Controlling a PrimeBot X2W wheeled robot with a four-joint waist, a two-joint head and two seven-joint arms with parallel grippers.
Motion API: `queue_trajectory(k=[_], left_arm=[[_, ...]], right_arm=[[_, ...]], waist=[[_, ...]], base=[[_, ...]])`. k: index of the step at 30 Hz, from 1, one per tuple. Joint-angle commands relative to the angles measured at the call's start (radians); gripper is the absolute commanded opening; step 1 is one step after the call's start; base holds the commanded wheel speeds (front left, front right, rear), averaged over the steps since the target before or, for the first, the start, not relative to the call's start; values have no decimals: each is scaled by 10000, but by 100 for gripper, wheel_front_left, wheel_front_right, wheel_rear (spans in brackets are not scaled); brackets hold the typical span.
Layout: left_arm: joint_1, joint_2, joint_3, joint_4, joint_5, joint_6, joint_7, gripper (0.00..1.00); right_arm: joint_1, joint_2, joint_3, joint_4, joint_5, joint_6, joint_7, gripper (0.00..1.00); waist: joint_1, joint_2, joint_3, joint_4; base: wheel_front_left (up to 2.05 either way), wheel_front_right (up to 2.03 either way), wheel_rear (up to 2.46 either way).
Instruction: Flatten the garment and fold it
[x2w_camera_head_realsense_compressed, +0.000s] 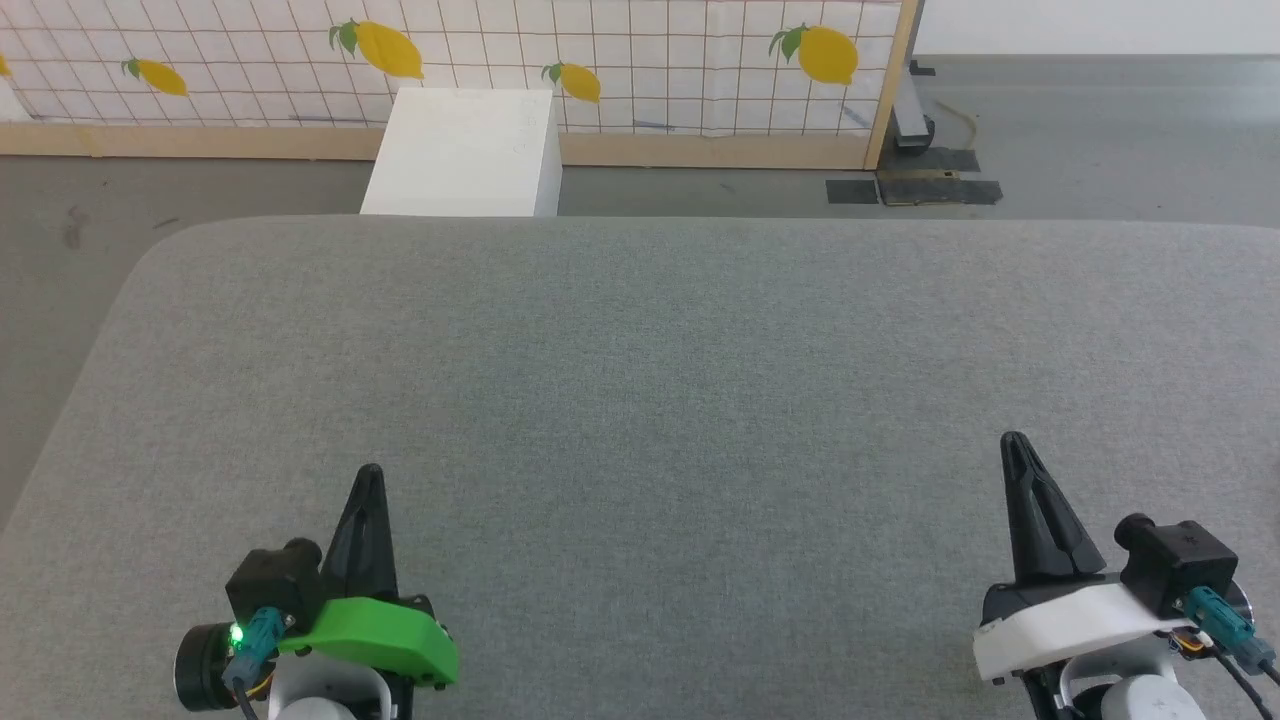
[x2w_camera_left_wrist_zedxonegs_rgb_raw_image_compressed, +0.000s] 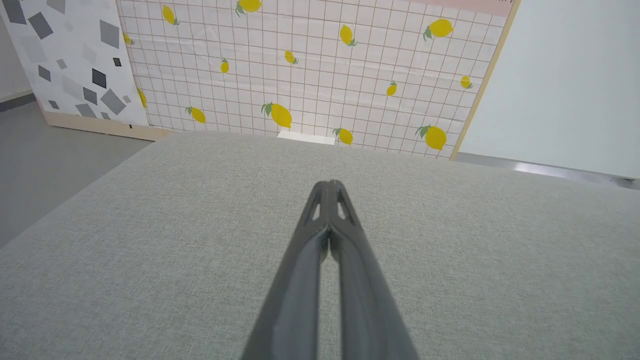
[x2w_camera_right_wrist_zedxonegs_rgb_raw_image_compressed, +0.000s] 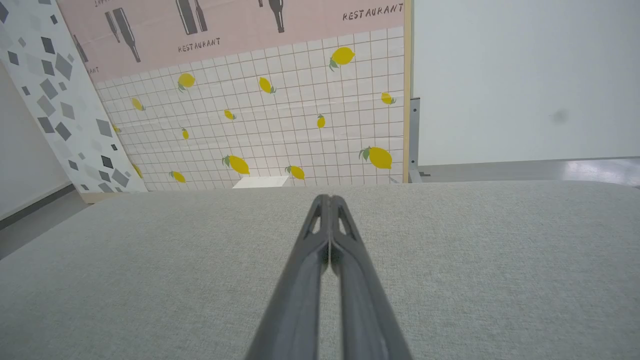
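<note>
Where the garment lies you cannot tell from these views, so count both the flattening and the folding as work not yet begun. Your left hand and right hand are each pinched fully together with nothing between the fingers, and they sit well apart over the near part of the grey desk. Beyond the desk's far edge stand a white box and a lemon-patterned panel.

The left end effector and right end effector sit well apart over the near part of the surface. Ahead of the left one, beyond the surface, a box stands before a panel.
</note>
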Motion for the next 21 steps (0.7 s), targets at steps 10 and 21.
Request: queue_trajectory(k=[10,21], left_arm=[[47,-28,59,-191,273,-21,230,0],[74,-45,95,-339,461,-33,454,0]], right_arm=[[31,0,16,-183,-248,-2,235,0],[49,1,27,-314,-402,-3,458,0]], waist=[[0,0,-33,-2],[0,0,-66,-4]], base=[[0,0,0],[0,0,0]])
